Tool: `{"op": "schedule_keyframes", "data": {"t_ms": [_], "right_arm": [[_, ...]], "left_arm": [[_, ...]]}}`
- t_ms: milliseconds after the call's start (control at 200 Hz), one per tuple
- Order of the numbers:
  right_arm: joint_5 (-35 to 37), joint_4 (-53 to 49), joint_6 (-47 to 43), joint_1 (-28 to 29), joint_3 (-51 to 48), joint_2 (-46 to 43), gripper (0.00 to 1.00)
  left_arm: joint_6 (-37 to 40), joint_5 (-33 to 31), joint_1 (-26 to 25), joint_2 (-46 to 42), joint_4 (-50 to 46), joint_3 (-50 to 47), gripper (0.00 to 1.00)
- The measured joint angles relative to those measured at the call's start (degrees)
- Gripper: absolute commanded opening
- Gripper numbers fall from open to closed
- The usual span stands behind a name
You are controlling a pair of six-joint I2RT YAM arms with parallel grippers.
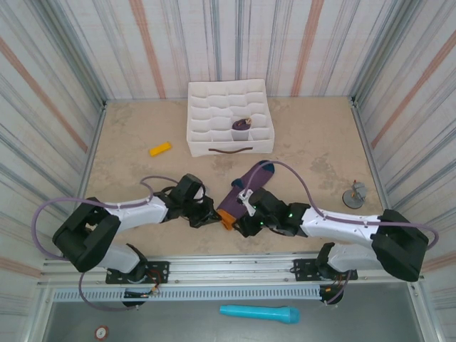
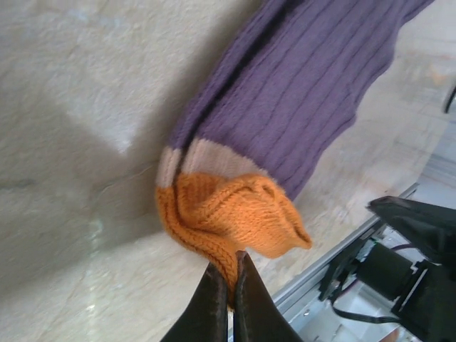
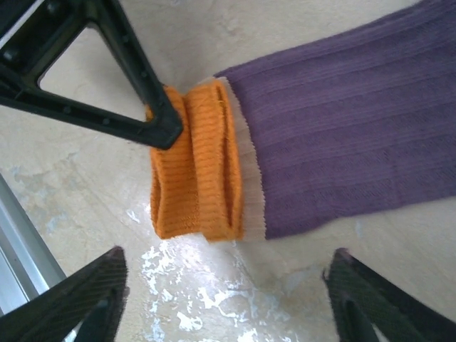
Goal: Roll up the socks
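- Striped walls (image 1: 64, 85) close in a beige counter (image 1: 313, 142) in the top external view. A white box (image 1: 229, 117) of small compartments stands toward the far side, with a purple bundle (image 1: 242, 127) in one of its near cells.
- On the same counter a yellow-orange marker (image 1: 159, 149) lies to the left of the box, and a small grey object (image 1: 354, 194) sits well apart to the right.
- The socks (image 1: 251, 184) lie flat as one purple strip in front of the box, dark toe pointing toward it and orange cuff (image 1: 226, 219) toward the arms. The left tool (image 1: 214, 217) meets that cuff from the left. The right tool (image 1: 239, 214) hangs just over the cuff end.
- Left wrist view: the left tool (image 2: 229, 274) has its two fingers pressed together on a bunched edge of the orange cuff (image 2: 228, 214). The purple length of the socks (image 2: 285, 107) runs away up and to the right across the counter (image 2: 85, 107).
- Right wrist view: the right tool (image 3: 228, 260) stands spread wide, one finger at each lower corner, touching nothing. The folded orange cuff (image 3: 196, 164) lies on the counter (image 3: 214, 299) between them and a little ahead. The socks (image 3: 342, 135) stretch off to the right, and the left tool (image 3: 160, 132) touches the cuff's far left corner.
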Motion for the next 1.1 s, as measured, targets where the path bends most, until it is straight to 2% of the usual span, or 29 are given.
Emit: {"op": "schedule_keyframes", "data": {"t_ms": [110, 406, 636, 937, 1097], "right_arm": [[-0.57, 0.76, -1.14, 0.42, 1.60, 2.99, 0.78], [-1.20, 3.06, -3.37, 0.72, 4.92, 10.29, 0.68], [0.00, 3.19, -3.76, 0.72, 4.92, 10.69, 0.67], [5.55, 3.45, -5.09, 0.74, 3.98, 10.36, 0.68], [7.21, 3.50, -5.22, 0.74, 3.65, 10.32, 0.65]], "left_arm": [[-2.49, 0.63, 0.00, 0.90, 2.27, 0.13, 0.00], [-7.39, 2.45, -0.22, 5.25, 8.70, 0.42, 0.00], [-10.56, 2.51, -0.48, 5.31, 12.46, -0.44, 0.00], [-11.67, 2.49, -0.48, 5.33, 13.55, -0.44, 0.00], [-11.93, 2.49, -0.48, 5.81, 13.66, -0.44, 0.00]]}}
